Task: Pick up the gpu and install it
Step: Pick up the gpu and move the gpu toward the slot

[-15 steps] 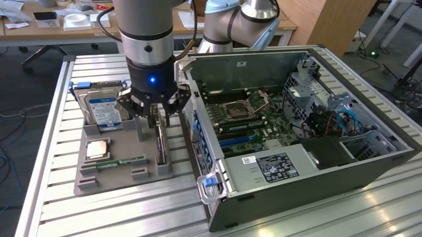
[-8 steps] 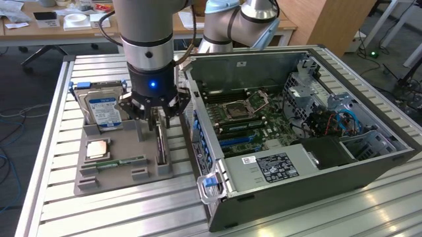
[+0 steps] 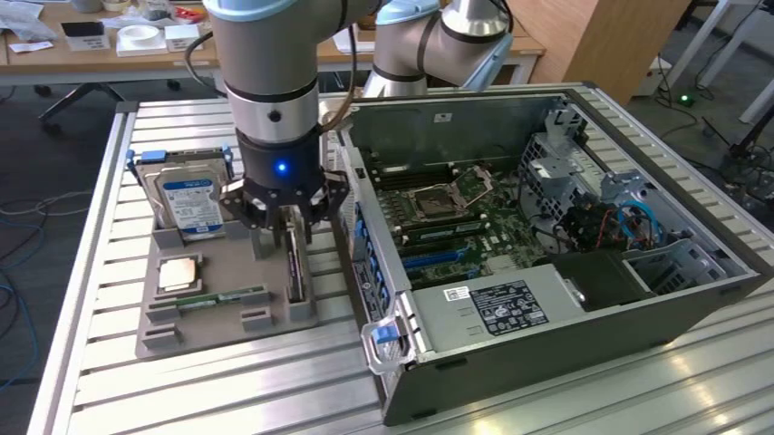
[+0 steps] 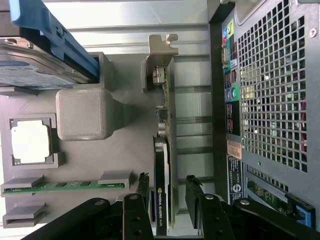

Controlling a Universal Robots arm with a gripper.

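Black claw (image 4: 167, 181) spread, straddling gpu (image 4: 164, 150), not pinching. Gpu on edge in matte grey plastic holder (image 4: 125, 145) on ribbed metal counter (image 3: 242, 390). NVIDIA lettering on black edge, silver end bracket.

Hand (image 3: 288, 227) over upright gpu (image 3: 294, 274)

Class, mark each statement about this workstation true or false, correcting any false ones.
1. The gpu stands on edge in the grey holder, which also carries the hard drive. True.
2. The computer case is open, showing the motherboard. True.
3. The gripper is shut on the hard drive. False: it is open, fingers either side of the gpu.
4. The gpu is seated on the motherboard. False: it is in the holder, outside the computer case.
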